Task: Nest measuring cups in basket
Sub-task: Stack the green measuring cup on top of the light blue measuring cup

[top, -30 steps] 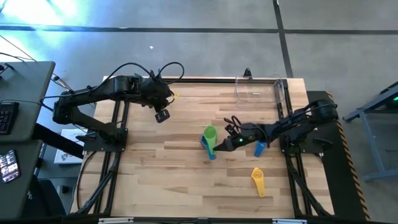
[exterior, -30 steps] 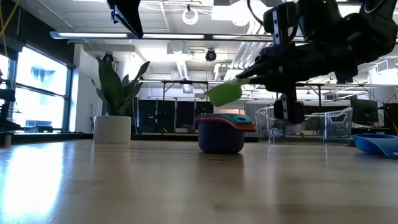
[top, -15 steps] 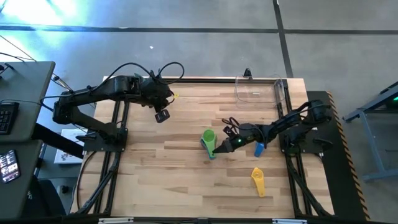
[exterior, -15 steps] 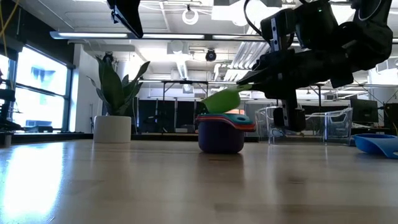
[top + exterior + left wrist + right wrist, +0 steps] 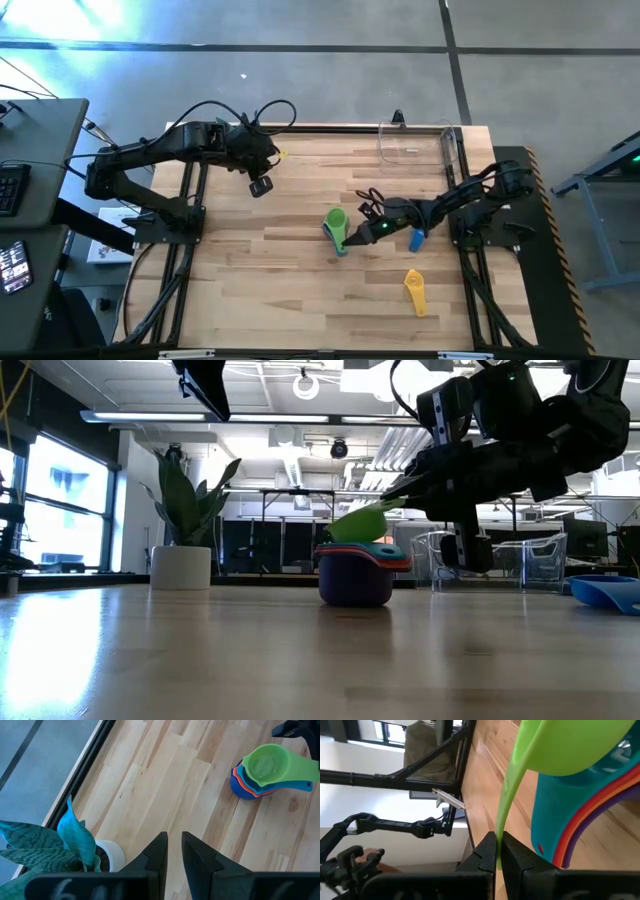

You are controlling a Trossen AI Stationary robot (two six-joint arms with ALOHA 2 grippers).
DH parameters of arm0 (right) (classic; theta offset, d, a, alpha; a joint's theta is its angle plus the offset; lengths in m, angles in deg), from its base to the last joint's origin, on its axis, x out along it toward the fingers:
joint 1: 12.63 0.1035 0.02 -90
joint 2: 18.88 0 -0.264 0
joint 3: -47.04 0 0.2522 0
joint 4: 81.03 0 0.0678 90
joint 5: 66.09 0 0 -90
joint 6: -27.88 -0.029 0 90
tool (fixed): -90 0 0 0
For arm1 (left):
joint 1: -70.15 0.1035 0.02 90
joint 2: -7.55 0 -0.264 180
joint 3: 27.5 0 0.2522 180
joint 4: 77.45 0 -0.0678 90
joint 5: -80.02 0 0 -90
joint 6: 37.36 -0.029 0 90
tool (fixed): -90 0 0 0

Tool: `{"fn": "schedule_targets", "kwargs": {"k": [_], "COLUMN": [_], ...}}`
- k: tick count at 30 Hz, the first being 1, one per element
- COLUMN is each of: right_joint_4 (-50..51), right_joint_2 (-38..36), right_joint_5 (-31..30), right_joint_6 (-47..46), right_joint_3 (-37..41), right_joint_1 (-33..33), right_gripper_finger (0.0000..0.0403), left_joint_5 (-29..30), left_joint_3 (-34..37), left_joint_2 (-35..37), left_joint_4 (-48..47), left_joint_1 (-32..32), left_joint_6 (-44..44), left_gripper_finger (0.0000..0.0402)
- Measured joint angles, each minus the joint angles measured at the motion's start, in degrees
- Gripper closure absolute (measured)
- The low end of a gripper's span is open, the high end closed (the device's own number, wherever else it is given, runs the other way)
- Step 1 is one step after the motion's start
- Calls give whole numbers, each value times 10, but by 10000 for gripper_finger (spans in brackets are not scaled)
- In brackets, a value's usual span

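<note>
Green cup (image 5: 337,217), handle pinched flat between the right gripper's (image 5: 352,236) fingers, has dropped over the last second from above the nested stack (image 5: 356,573) at worktop centre to its rim: nearly seated. Yellow cup (image 5: 414,287) at 5 o'clock, blue cup (image 5: 417,239) at 3. Basket (image 5: 418,143) at 1 o'clock, holding no cups. Left gripper (image 5: 261,186) at 10 o'clock, fingers slightly parted, idle.

wooden table (image 5: 260,270) | white pot (image 5: 181,567) holding a tall green-leaved plant (image 5: 187,495) at its far left edge | keyboard (image 5: 12,188) on a dark desk (image 5: 40,150) off to the left
</note>
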Motion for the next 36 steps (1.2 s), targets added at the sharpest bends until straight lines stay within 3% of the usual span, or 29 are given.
{"fn": "schedule_targets", "kwargs": {"k": [8,19,28,36], "right_joint_4": [87,96,98,98], "right_joint_2": [0,0,0,-1], "right_joint_5": [5,10,16,74], "right_joint_6": [33,30,30,23], "right_joint_3": [-40,-41,-41,-41], "right_joint_1": [-1,-7,-7,-26], "right_gripper_finger": [400,398,333,324], "left_joint_5": [0,0,0,0], "left_joint_3": [0,0,0,0], "left_joint_2": [0,0,0,0], "left_joint_4": [0,-1,-1,-1], "left_joint_1": [0,0,0,0], "left_joint_6": [-1,-2,-10,-10], "left_gripper_finger": [355,355,355,355]}}
